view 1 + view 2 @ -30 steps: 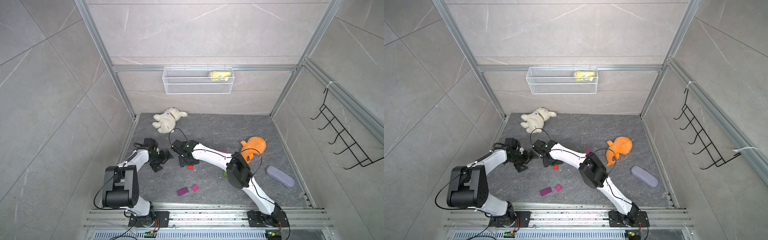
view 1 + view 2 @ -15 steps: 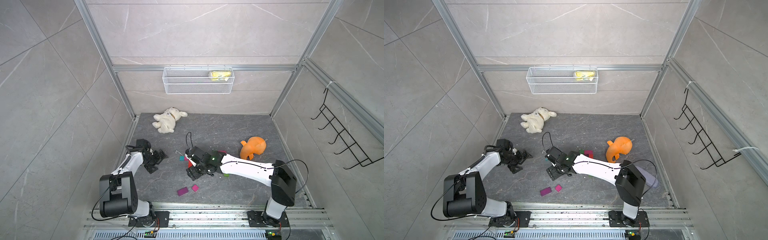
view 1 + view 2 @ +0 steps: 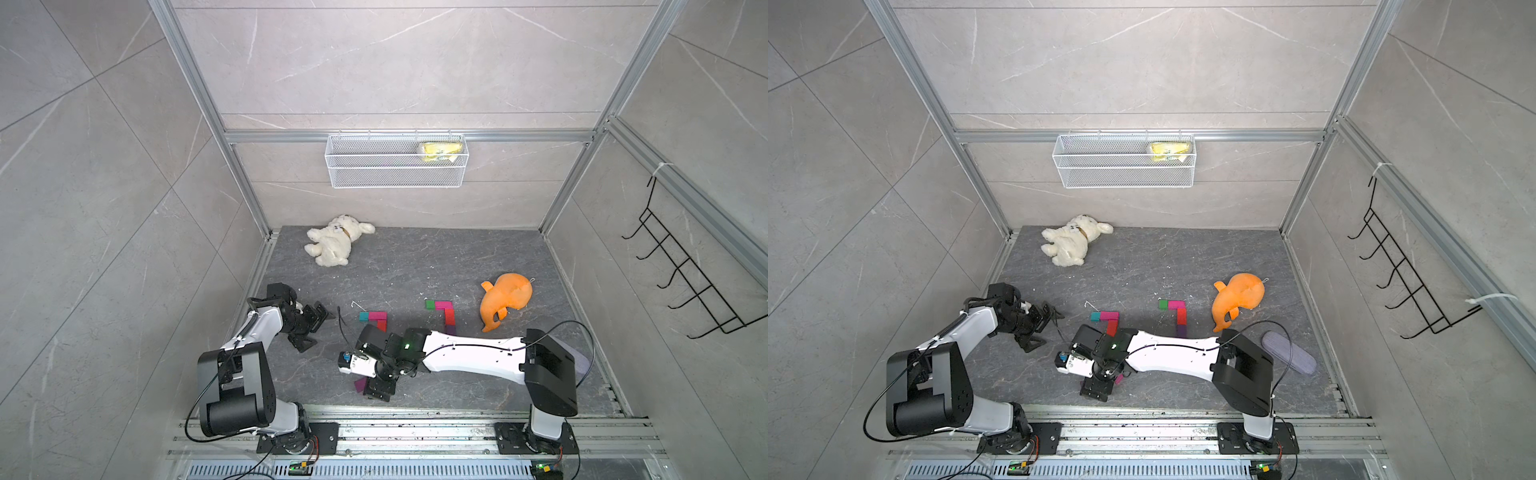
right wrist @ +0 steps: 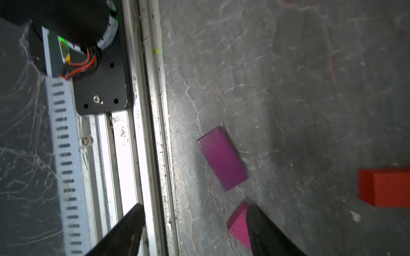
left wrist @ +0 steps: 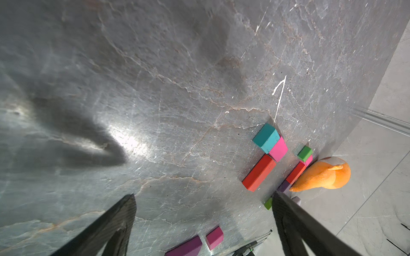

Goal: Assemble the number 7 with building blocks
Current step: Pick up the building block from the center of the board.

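Right gripper (image 4: 195, 206): fingers spread with nothing pinched, pointing down at the dark grey stone-patterned table (image 3: 415, 266) close to its front metal rail (image 4: 137, 133).
Small magenta square block (image 4: 238, 223): flat on the table between the right gripper's fingers, close against one finger (image 4: 261, 226) that hides part of it. Whether they touch cannot be told.
Flat purple rectangular block (image 4: 221, 158): just past the right gripper's fingertips, apart from the magenta square block. It also shows in a top view (image 3: 358, 384), peeking out beside the gripper.
Left gripper (image 5: 203, 196): fingers at full spread and empty, held low over bare table.
Shorter block 7 (image 3: 376, 318): a teal square, a pink block and a red bar joined in a corner. It lies ahead of the left gripper, well apart. The red bar's end (image 4: 386, 188) lies out to the side of the right gripper.
Longer block 7 (image 3: 444, 313): a green square, a pink block, a red bar and a purple bar, farther ahead of the left gripper beyond the shorter block 7.
Loose green block (image 5: 268, 202): on the table, seen in the left wrist view at the tip of one left finger.
Orange plush toy (image 3: 505, 301): just past the longer block 7.
White plush dog (image 3: 334, 245): well away from both grippers, near the back wall.
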